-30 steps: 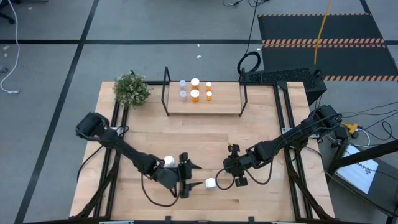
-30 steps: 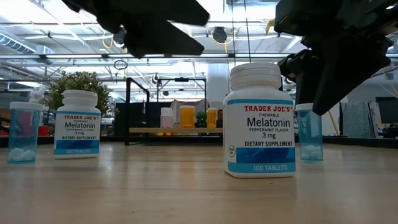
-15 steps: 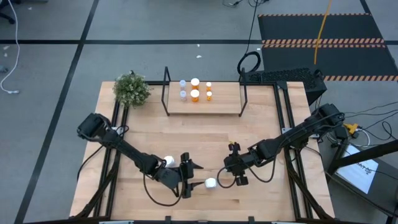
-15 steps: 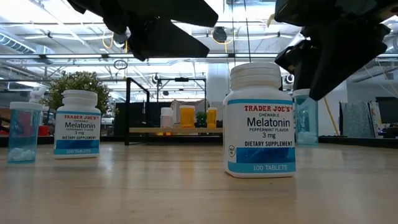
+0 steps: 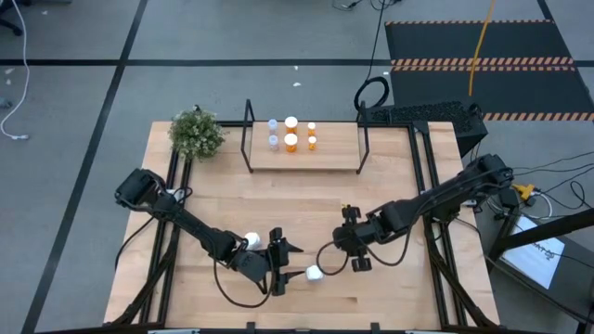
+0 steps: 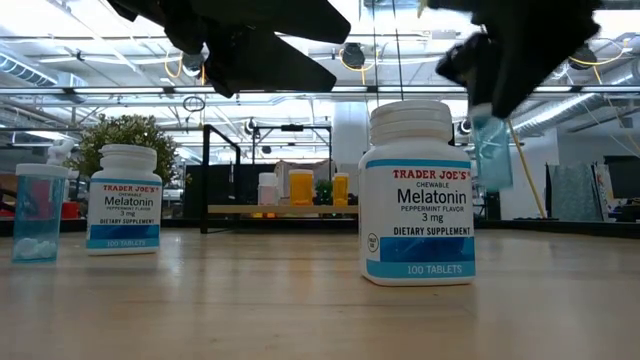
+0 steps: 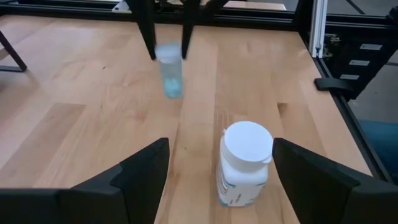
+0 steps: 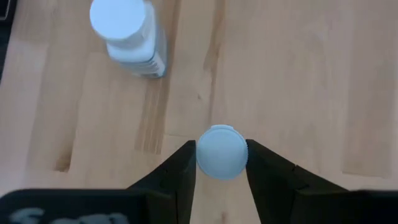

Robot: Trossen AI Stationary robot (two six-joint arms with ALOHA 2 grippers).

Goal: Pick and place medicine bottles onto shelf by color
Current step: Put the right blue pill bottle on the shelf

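Note:
My right gripper (image 5: 355, 247) is shut on a pale blue bottle (image 6: 492, 150) and holds it above the table. My left gripper (image 5: 281, 263) is open and hovers near the table's near edge. A white Melatonin bottle (image 7: 245, 163) stands on its base just ahead of the left fingers and between their lines, untouched. A second white bottle (image 5: 251, 241) stands beside the left arm. Another pale blue bottle (image 6: 37, 212) stands on the table at the left. The shelf (image 5: 329, 158) at the far edge carries several pale, white-capped and orange bottles. My right gripper pinches the pale blue bottle at its cap end (image 8: 221, 152) between the two fingers (image 8: 180, 165), coming from above and pointing down. The bottle hangs upright below the fingers, its body (image 6: 493, 160) lifted clear of the table.
A potted plant (image 5: 197, 133) stands at the table's far left corner. Black frame uprights (image 5: 247, 139) flank the shelf ends. A broad stretch of bare wood lies between the grippers and the shelf.
My right gripper has risen with the pale blue bottle, which stood on the table a second ago and now hangs clear above it. The gripper has also shifted slightly toward the far edge.

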